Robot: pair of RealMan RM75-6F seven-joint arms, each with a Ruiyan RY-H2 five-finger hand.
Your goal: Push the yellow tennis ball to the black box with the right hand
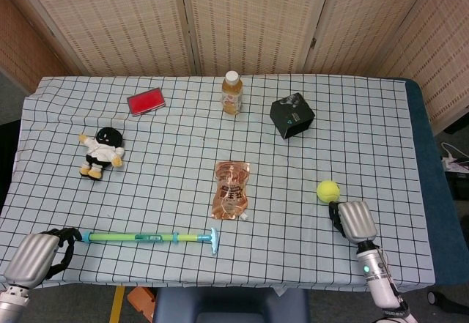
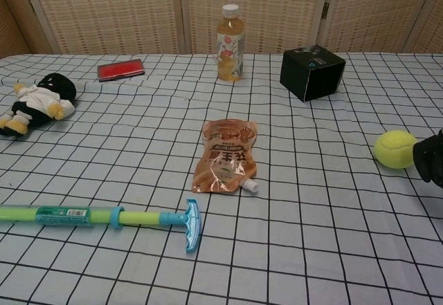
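The yellow tennis ball (image 1: 327, 190) (image 2: 395, 149) lies on the checked cloth at the right. The black box (image 1: 292, 115) (image 2: 312, 72) stands well beyond it, slightly to the left. My right hand (image 1: 354, 222) is just on the near side and to the right of the ball, with its dark fingers (image 2: 430, 158) curled in and holding nothing. In the chest view those fingers are right against the ball's right side. My left hand (image 1: 37, 257) rests at the near left table edge with its fingers curled, beside the end of a green stick (image 1: 139, 236).
An orange drink pouch (image 1: 231, 190) lies mid-table, left of the ball. A juice bottle (image 1: 231, 92) stands left of the black box. A red case (image 1: 146, 101) and a plush doll (image 1: 102, 151) are on the far left. The table's right edge (image 1: 419, 191) is close.
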